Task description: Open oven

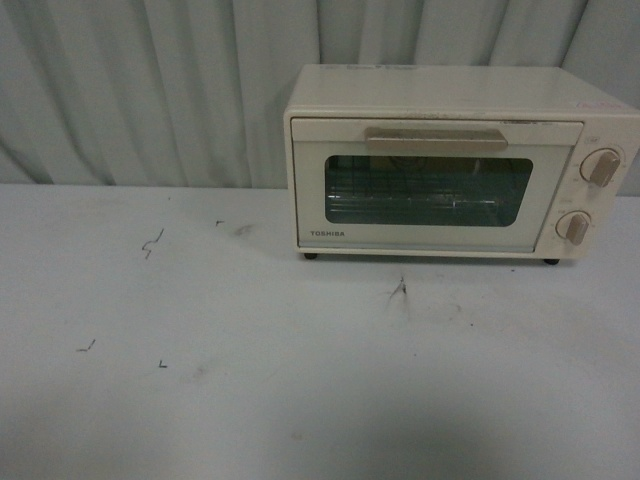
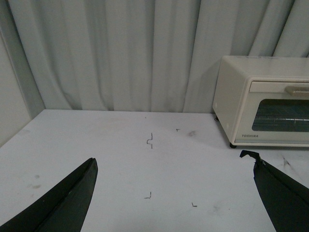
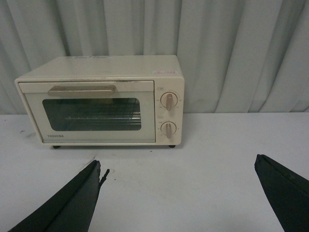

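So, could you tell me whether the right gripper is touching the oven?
Apart: the right wrist view shows bare table between the right gripper and the oven.

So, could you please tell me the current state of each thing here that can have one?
Oven door: closed, upright.
Handle: untouched by either end effector.
Left end effector: open, holding nothing.
Right end effector: open, holding nothing.
Two knobs: settings too small to read.

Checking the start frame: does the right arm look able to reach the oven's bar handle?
Probably yes. The right gripper is open and faces the oven; only table surface lies between it and the bar handle.
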